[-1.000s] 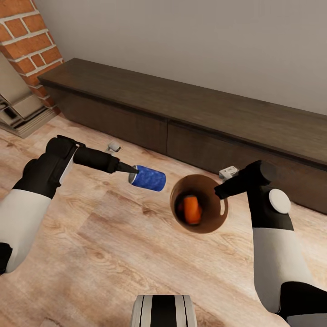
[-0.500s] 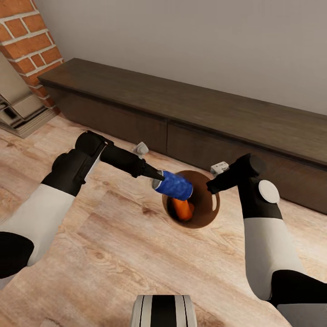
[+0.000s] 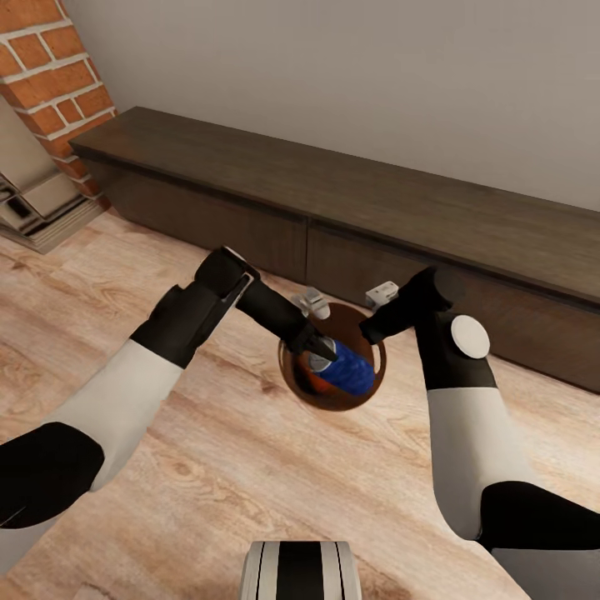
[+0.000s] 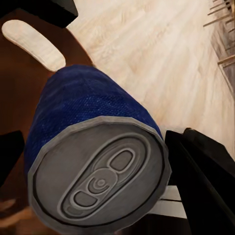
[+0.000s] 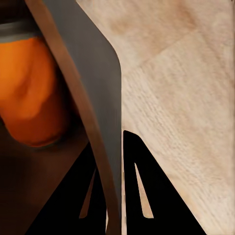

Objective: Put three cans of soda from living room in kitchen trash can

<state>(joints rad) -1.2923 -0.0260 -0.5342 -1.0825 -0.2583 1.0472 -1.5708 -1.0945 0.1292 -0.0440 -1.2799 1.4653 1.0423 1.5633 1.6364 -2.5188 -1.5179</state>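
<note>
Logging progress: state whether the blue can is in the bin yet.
Partly in: the blue can lies sideways within the bin's rim, gripped by the left claw.

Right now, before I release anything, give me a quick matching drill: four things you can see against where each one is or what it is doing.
Things:
1. blue soda can
2. orange soda can
3. right gripper
4. dark low cabinet

States:
A. clamped on the trash can rim
B. standing along the wall
C. held by the left gripper over the bin's mouth
D. lying inside the bin

Pairs: 1-C, 2-D, 3-A, 4-B
</note>
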